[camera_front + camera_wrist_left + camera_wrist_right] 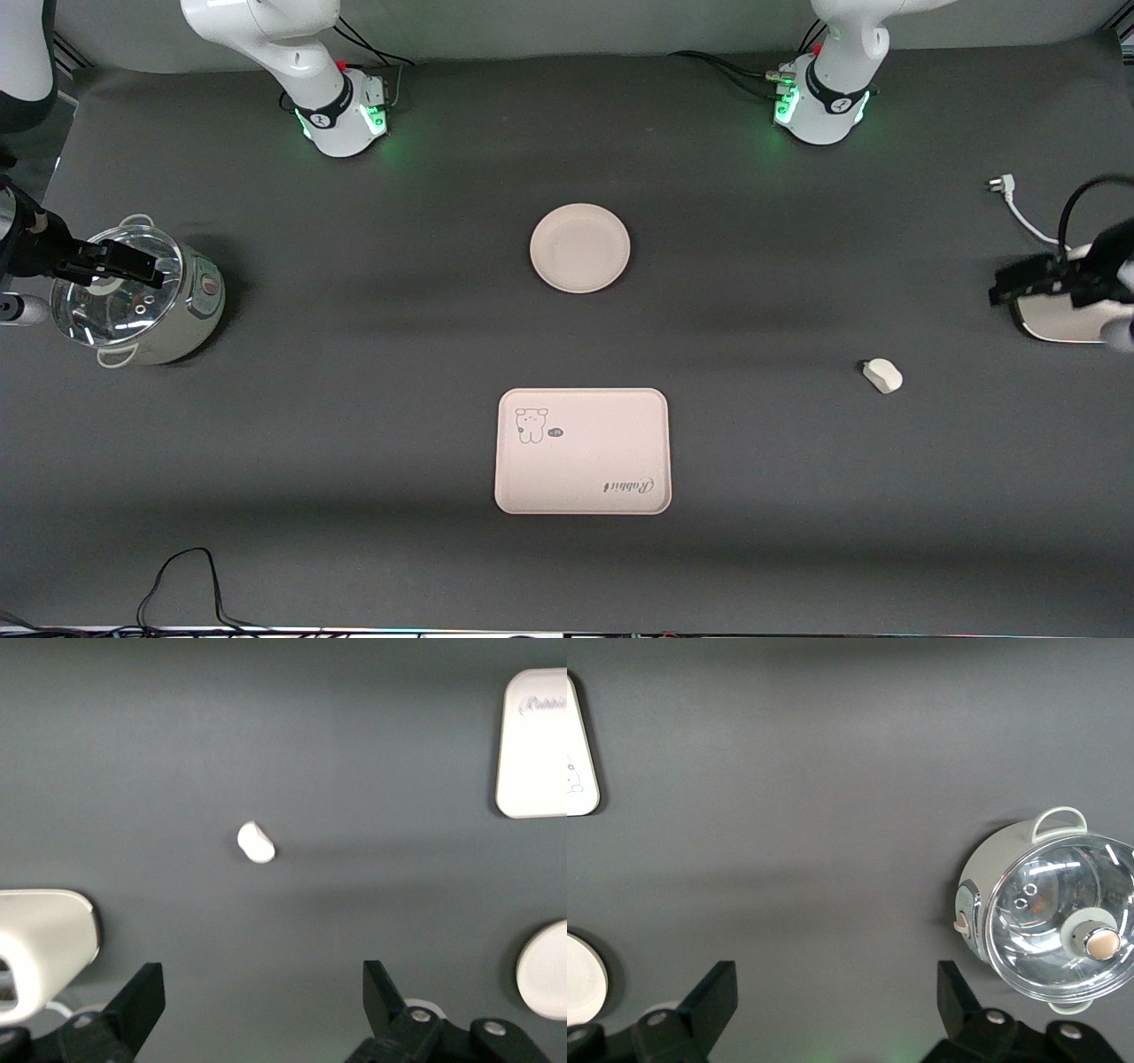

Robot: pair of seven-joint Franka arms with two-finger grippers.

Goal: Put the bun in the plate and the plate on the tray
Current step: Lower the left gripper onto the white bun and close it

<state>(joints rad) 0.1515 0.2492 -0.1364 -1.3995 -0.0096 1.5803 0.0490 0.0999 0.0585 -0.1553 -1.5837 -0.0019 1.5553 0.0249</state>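
The bun (882, 375) lies on the dark table toward the left arm's end; it also shows in the left wrist view (256, 842). The round plate (580, 248) sits empty at mid-table. The tray (582, 450) lies nearer to the front camera than the plate, also empty. My left gripper (1010, 285) is open and empty, up over a white appliance at its end of the table, apart from the bun; its fingers (142, 1001) frame bare table. My right gripper (133, 264) is open and empty, up over a glass-lidded pot.
A cream pot with a glass lid (133, 297) stands at the right arm's end (1050, 908). A white appliance (1063, 315) with a white cable and plug (1001, 186) sits at the left arm's end. A black cable (177, 576) lies at the table's front edge.
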